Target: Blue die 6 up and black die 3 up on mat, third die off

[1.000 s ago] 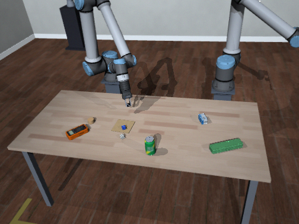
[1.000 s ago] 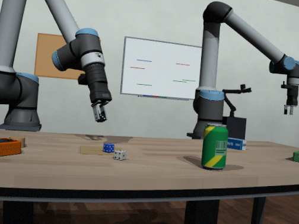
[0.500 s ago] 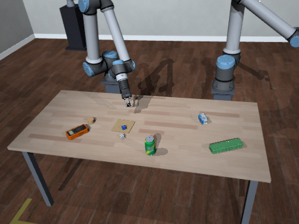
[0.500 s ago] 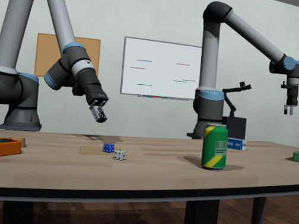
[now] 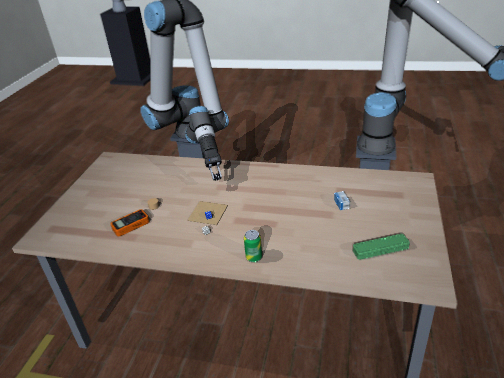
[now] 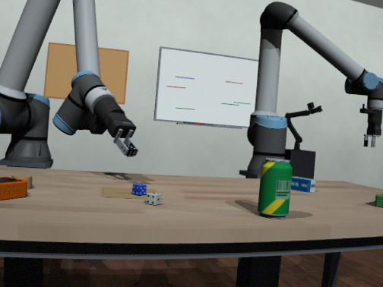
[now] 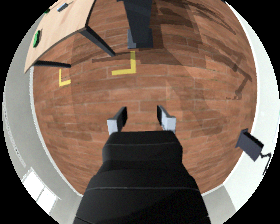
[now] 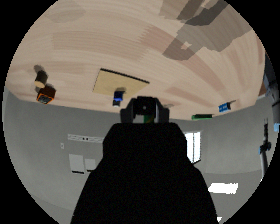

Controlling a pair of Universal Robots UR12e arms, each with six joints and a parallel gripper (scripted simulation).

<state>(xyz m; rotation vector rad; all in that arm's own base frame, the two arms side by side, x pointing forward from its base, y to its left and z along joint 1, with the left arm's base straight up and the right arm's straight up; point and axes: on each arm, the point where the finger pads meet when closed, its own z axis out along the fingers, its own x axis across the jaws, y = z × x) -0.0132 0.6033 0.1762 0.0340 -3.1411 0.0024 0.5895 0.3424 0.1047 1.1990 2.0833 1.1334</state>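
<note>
- An orange multimeter with a dark face lies at the left of the tabletop.
- A small tan cylinder stands near it.
- A thin, square yellowish mat carries the blue die with white pips, flat; its top number is too small to tell.
- A white die with dark pips sits off the mat, near its front edge.
- The right gripper grasps the black die with white pips, tilted above the table, off the mat.
- A green-and-yellow metal can stands upright.
- A blue-and-white box lies farther right.
- A long green block lies near the right end.
- The left gripper is released, its fingers spread with nothing between.
</note>
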